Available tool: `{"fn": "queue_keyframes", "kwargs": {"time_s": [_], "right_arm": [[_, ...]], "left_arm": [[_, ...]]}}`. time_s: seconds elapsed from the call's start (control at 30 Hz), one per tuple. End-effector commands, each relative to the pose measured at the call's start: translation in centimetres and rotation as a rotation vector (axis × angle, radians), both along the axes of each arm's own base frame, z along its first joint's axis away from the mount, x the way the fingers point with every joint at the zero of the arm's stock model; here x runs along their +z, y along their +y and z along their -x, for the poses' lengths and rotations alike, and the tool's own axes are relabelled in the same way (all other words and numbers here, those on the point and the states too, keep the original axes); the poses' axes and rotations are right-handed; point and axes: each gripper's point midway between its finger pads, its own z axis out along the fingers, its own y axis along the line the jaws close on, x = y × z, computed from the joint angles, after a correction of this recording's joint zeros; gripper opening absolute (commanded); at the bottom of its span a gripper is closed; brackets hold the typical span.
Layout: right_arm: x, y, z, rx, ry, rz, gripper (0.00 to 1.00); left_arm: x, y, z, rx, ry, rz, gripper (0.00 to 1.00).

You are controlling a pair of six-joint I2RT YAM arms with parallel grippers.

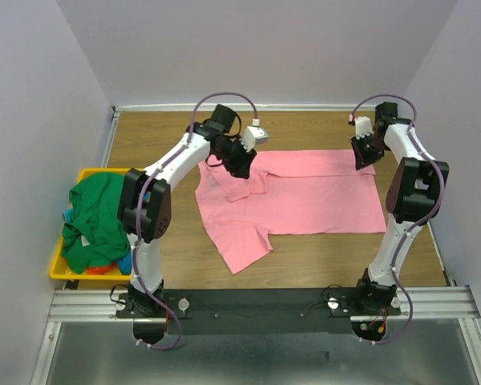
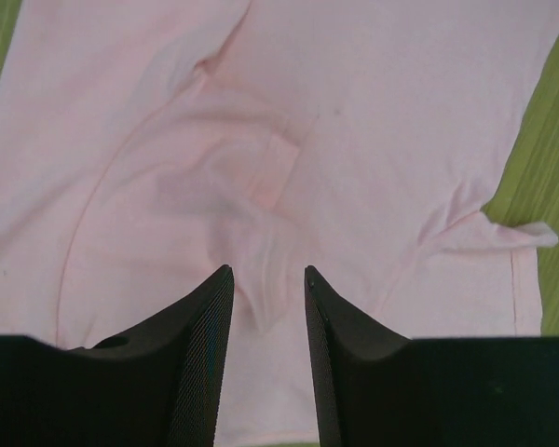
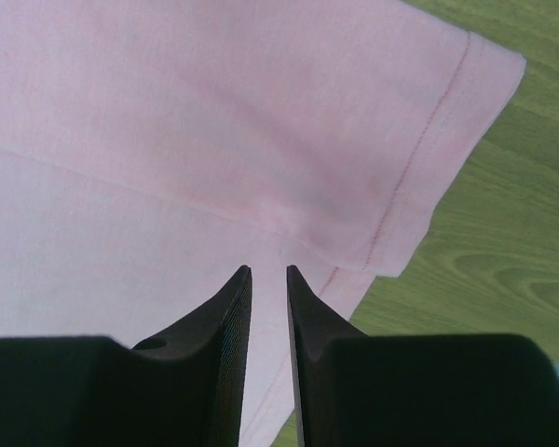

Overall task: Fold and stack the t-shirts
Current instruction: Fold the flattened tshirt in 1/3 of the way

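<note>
**Pink shirt spread crosswise on the table, both grippers over its far edge**

The yellow plastic bin (image 1: 56, 265) sits at the table's left edge, beside the left arm. A crumpled green cotton t-shirt (image 1: 92, 220) is heaped in it and stays inside the rim. Bits of blue cloth (image 1: 125, 263) and orange cloth (image 1: 104, 270) show beneath the green one.

The pink short-sleeved t-shirt (image 1: 305, 196) lies flat near the middle of the table. Its long axis runs left to right, with the sleeve end to the left and the straight hem to the right. One sleeve points toward the near edge. A strip along the far edge is folded over onto the body.

The left gripper (image 1: 242, 170) hangs over the rumpled left end. Its jaws are clearly apart and nothing is between them. The right gripper (image 1: 363, 156) is at the far right corner, above the stitched fold. Its jaws are parted only narrowly, with no cloth visibly pinched.

The surface is a brown wood-grain tabletop (image 1: 321, 257) with pale lilac walls (image 1: 264, 48) on three sides. A grey metal rail (image 1: 256, 298) at the near edge carries the arm bases.
</note>
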Motion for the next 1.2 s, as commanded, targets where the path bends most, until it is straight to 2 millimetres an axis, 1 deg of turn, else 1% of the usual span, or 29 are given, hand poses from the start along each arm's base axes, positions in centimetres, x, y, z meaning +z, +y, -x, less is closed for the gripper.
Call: {"fn": "queue_keyframes", "kwargs": {"time_s": [0.0, 0.07, 0.1, 0.13, 0.17, 0.2, 0.23, 0.3, 0.33, 0.43, 0.53, 0.57, 0.77, 0.9, 0.97, 1.07, 1.17], "right_arm": [[0.8, 0.9, 0.7, -0.013, 0.0, -0.028, 0.28], [0.6, 0.8, 1.1, -0.014, 0.01, -0.02, 0.28], [0.6, 0.7, 1.2, -0.017, 0.012, -0.016, 0.27], [0.7, 0.7, 1.3, -0.015, 0.009, -0.012, 0.27], [0.7, 0.6, 1.4, -0.017, 0.013, -0.006, 0.27], [0.7, 0.5, 1.5, -0.02, 0.012, -0.003, 0.27], [0.8, 0.4, 1.5, -0.019, 0.012, 0.001, 0.27], [0.8, 0.3, 1.6, -0.021, 0.015, 0.005, 0.27], [0.7, 0.4, 1.7, -0.021, 0.016, 0.005, 0.27], [0.5, 0.4, 1.8, -0.02, 0.022, 0.004, 0.27], [0.3, 0.3, 2.0, -0.015, 0.028, 0.01, 0.27], [0.3, 0.3, 2.0, -0.015, 0.029, 0.01, 0.28], [0.0, 0.3, 1.8, -0.013, 0.031, 0.009, 0.27], [0.0, 0.2, 1.7, -0.011, 0.032, 0.014, 0.27], [-0.1, 0.1, 1.7, -0.009, 0.032, 0.018, 0.27], [-0.2, 0.1, 1.6, -0.008, 0.034, 0.02, 0.27], [-0.4, 0.1, 1.7, -0.007, 0.039, 0.018, 0.27]], "left_arm": [[-1.1, -3.5, -0.7, 0.004, -0.065, -0.035, 0.45], [-2.0, -5.4, -0.3, -0.001, -0.069, -0.055, 0.45], [-1.8, -6.3, -0.5, 0.009, -0.079, -0.046, 0.46], [-2.1, -6.8, -0.5, 0.02, -0.076, -0.052, 0.47], [-3.1, -6.9, -1.0, 0.05, -0.081, -0.091, 0.47], [-3.1, -8.0, -0.7, 0.05, -0.09, -0.098, 0.47], [-4.0, -8.1, -0.9, 0.064, -0.095, -0.129, 0.47], [-4.4, -8.7, -1.0, 0.08, -0.109, -0.14, 0.47], [-5.1, -9.0, -0.9, 0.09, -0.113, -0.164, 0.47], [-6.1, -9.2, -0.8, 0.101, -0.11, -0.195, 0.45], [-7.3, -8.7, -1.0, 0.127, -0.102, -0.231, 0.41], [-7.4, -8.7, -1.1, 0.132, -0.104, -0.237, 0.39], [-8.2, -8.5, -1.3, 0.137, -0.098, -0.256, 0.36], [-8.3, -8.7, -1.1, 0.121, -0.091, -0.252, 0.32], [-8.2, -8.9, -0.9, 0.111, -0.087, -0.244, 0.31], [-7.3, -9.4, -0.6, 0.093, -0.08, -0.212, 0.34], [-7.0, -9.7, -0.2, 0.094, -0.086, -0.21, 0.37]]}}
